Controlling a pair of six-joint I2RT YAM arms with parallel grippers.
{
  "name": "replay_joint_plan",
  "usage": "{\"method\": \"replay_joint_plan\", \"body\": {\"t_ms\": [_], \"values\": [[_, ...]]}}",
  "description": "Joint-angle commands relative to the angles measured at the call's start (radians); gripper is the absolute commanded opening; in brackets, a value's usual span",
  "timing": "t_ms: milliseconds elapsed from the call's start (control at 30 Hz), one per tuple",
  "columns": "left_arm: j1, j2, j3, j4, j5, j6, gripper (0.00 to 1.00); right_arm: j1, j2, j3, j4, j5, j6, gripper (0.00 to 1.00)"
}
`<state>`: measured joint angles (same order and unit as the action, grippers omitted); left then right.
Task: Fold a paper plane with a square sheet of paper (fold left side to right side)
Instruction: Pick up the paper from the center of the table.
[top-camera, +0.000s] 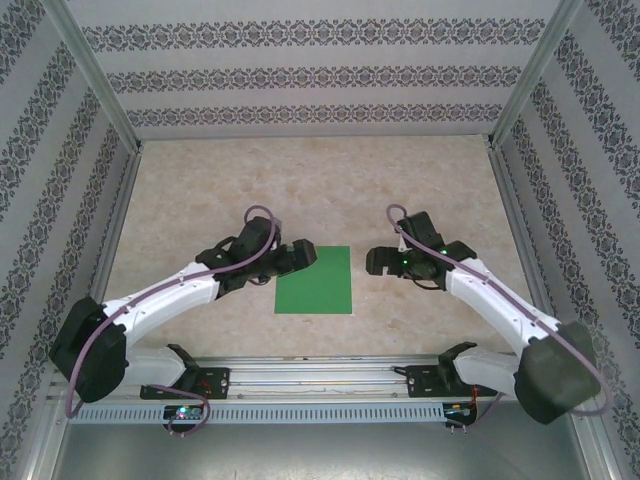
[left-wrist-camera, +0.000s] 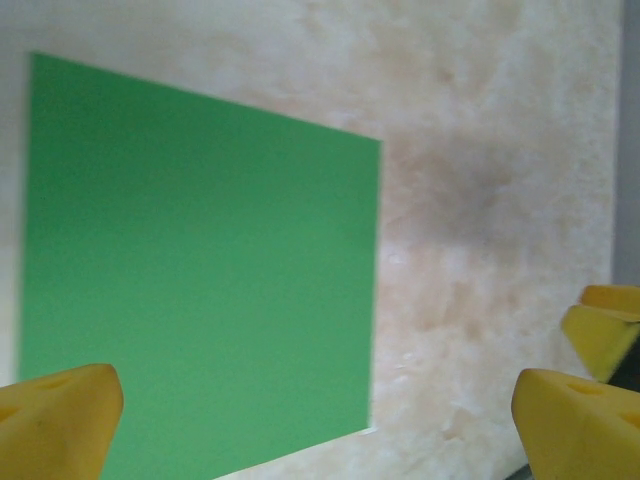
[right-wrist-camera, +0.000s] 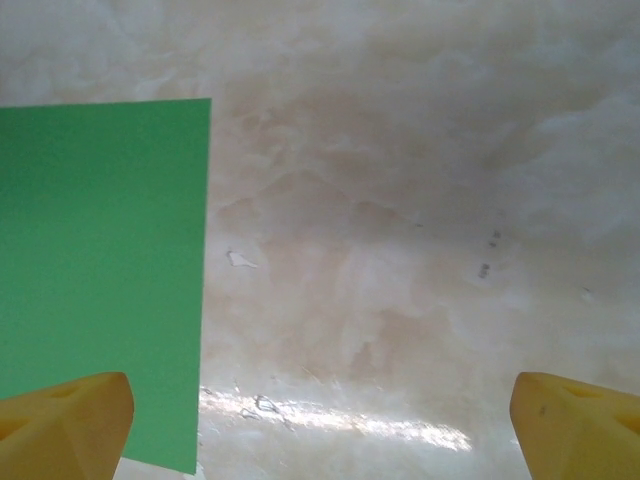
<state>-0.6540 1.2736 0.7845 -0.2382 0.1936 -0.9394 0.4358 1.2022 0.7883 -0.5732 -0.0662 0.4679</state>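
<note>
- Top view: bright, even, diffuse overhead light. The table (top-camera: 200, 190) is pale and free of glare. Faint soft shadows lie under the left arm (top-camera: 165, 295) and right arm (top-camera: 495, 295). The patterned walls (top-camera: 300, 75) splay outward at the frame edges, a wide-lens stretch.
- Left wrist view: soft throughout. The square sheet of paper (left-wrist-camera: 200, 270) has smeared edges. One diffuse dark shadow patch sits on the table beside the sheet. The left gripper (left-wrist-camera: 318, 425) fingertips (left-wrist-camera: 55, 420) are out of focus.
- Right wrist view: crisper. A white glare streak lies on the table just beside the sheet's edge, close to the right gripper (right-wrist-camera: 320, 425) fingertips (right-wrist-camera: 65, 425). The marbling is washed out and hazy farther off.
</note>
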Motion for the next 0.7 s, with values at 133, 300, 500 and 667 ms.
{"method": "replay_joint_plan", "body": {"t_ms": [133, 300, 500, 667], "values": [[0.022, -0.022, -0.108, -0.041, 0.115, 0.036, 1.00, 0.126, 0.272, 0.210, -0.011, 0.063, -0.024, 0.96], [0.023, 0.046, -0.129, 0.029, 0.200, 0.017, 1.00, 0.192, 0.489, 0.365, -0.018, 0.063, -0.031, 0.96], [0.024, 0.115, -0.122, 0.085, 0.237, 0.004, 1.00, 0.219, 0.653, 0.482, -0.022, 0.064, -0.027, 0.96], [0.024, 0.165, -0.114, 0.125, 0.262, -0.004, 1.00, 0.230, 0.732, 0.529, -0.029, 0.069, -0.027, 0.96]]}}
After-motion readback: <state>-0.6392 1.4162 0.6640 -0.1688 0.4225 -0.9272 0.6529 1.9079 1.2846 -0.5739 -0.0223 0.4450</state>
